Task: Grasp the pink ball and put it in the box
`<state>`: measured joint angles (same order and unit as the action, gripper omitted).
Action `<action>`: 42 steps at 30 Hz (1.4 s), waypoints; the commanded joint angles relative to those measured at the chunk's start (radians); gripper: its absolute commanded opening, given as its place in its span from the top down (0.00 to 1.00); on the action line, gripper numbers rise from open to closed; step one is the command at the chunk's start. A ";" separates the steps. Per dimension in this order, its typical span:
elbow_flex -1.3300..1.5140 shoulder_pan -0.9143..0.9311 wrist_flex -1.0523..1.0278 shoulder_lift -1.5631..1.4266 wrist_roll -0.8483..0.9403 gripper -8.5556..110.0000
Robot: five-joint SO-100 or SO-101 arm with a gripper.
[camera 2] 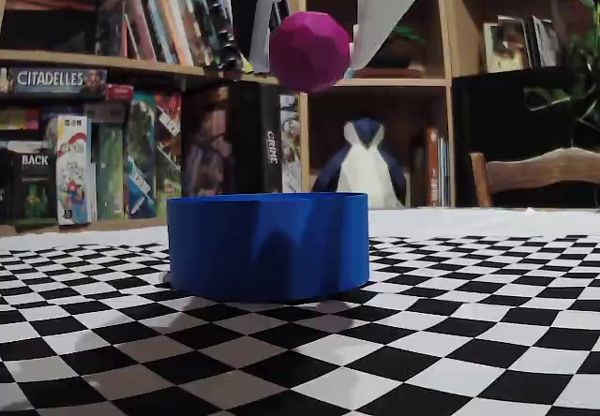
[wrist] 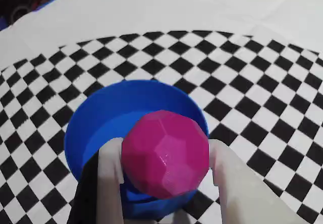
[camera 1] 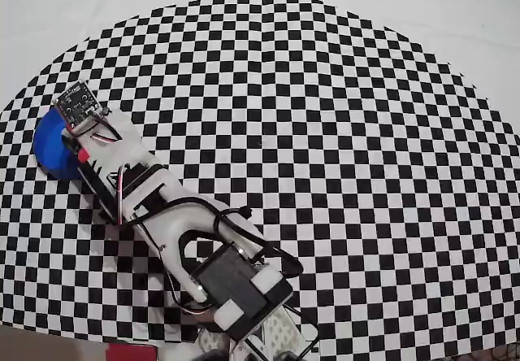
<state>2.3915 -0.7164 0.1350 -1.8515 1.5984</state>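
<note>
The pink ball (wrist: 165,153) is a faceted magenta sphere held between the two pale fingers of my gripper (wrist: 165,151), which is shut on it. It hangs well above the box (wrist: 101,118), a round bright-blue container on the checkered mat. In the fixed view the ball (camera 2: 309,51) is clear of the box (camera 2: 269,245), roughly over its middle, with the gripper (camera 2: 311,60) coming down from the top edge. In the overhead view the arm (camera 1: 154,190) covers most of the box (camera 1: 47,145) at the mat's left; the ball is hidden there.
The checkered mat (camera 1: 325,133) lies on a white cloth. A red flat object (camera 1: 122,353) shows at the overhead view's bottom edge. Behind the table stand bookshelves (camera 2: 84,135), a penguin plush (camera 2: 364,168) and a wooden chair (camera 2: 539,172).
</note>
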 commanded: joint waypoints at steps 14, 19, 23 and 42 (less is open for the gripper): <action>-0.144 -0.034 -0.029 0.117 0.000 0.88; -0.153 -0.034 -0.032 0.126 -0.002 0.88; -0.153 -0.034 -0.037 0.126 -0.003 0.88; -0.149 -0.032 -0.044 0.143 -0.003 0.88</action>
<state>2.2764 -0.7440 0.0966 -1.7027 1.5984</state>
